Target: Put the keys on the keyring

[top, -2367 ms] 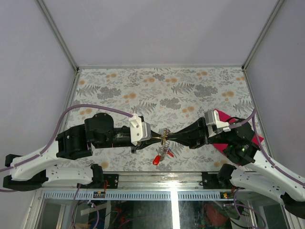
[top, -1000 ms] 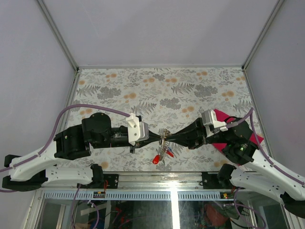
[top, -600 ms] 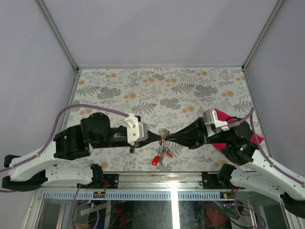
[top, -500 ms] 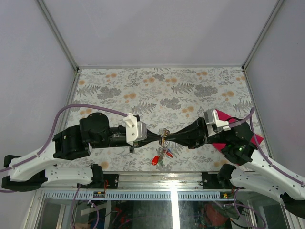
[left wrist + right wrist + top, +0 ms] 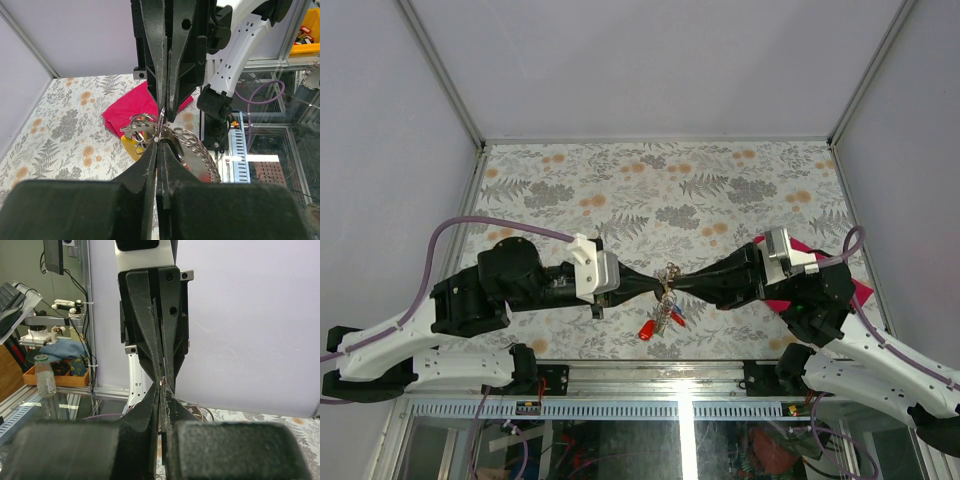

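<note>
Both grippers meet tip to tip above the table's near middle. My left gripper (image 5: 659, 285) is shut on the thin silvery keyring (image 5: 668, 274), and my right gripper (image 5: 676, 284) is shut on it from the other side. Keys hang beneath, a red head (image 5: 647, 329) and a blue one (image 5: 678, 321) among them. In the left wrist view my gripper (image 5: 159, 140) pinches wire loops of the keyring (image 5: 141, 124), with a yellow key head (image 5: 130, 148) just below. In the right wrist view my gripper (image 5: 163, 385) holds a sliver of ring wire.
A magenta cloth (image 5: 782, 302) lies under the right arm, also seen as the cloth (image 5: 131, 106) on the floral table cover (image 5: 660, 190). Grey walls (image 5: 390, 130) enclose the table on three sides. A metal rail (image 5: 660, 378) runs along the near edge.
The left jaws have closed the last bit onto the ring. Both wrists have risen slightly, and the hanging keys have shifted a little.
</note>
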Available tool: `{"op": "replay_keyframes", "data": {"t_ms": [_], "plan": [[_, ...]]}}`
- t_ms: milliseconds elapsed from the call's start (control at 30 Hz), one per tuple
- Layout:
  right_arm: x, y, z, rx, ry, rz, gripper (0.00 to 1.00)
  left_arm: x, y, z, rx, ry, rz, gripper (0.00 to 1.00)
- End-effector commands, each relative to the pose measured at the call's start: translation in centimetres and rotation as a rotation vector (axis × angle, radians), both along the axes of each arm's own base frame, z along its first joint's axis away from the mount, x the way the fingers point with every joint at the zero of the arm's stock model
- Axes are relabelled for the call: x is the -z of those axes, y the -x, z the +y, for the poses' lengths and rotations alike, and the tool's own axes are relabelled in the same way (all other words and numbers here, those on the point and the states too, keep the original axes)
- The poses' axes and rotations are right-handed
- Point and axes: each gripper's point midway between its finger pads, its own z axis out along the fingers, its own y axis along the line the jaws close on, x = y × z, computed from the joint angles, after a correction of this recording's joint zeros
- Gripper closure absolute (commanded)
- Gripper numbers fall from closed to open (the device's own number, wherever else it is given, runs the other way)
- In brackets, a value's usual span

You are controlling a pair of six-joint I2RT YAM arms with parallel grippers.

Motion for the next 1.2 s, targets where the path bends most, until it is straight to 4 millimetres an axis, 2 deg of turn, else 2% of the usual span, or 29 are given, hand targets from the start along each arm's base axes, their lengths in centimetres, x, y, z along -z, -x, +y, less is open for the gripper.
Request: {"op": "replay_keyframes", "data": {"t_ms": [0, 333, 500, 800, 967, 1167], "plan": [[-4.6, 0.8, -1.9, 0.029, -0.168, -0.087, 1.00, -1.0, 0.0, 0.0, -0.007, 0.049, -0.003, 1.00], [-5.8, 0.4, -2.4, 0.031, -0.275, -0.063, 1.00, -0.6, 0.0, -1.3, 0.009, 0.079, 0.015, 1.00], [-5.8, 0.2, -2.4, 0.036, -0.287, -0.061, 1.00, -0.9, -0.1, -1.3, 0.004, 0.100, 0.020, 0.99], [-5.0, 0.4, -2.0, 0.034, -0.224, -0.075, 1.00, -3.6, -0.7, 0.7, -0.062, 0.236, 0.009, 0.79], [-4.6, 0.9, -1.6, -0.004, -0.189, -0.088, 1.00, -4.9, -0.7, 1.6, -0.075, 0.325, 0.008, 0.75], [-4.4, 1.6, -1.2, -0.055, -0.170, -0.097, 1.00, -4.5, 0.0, 0.5, -0.025, 0.308, 0.013, 0.73]]}}
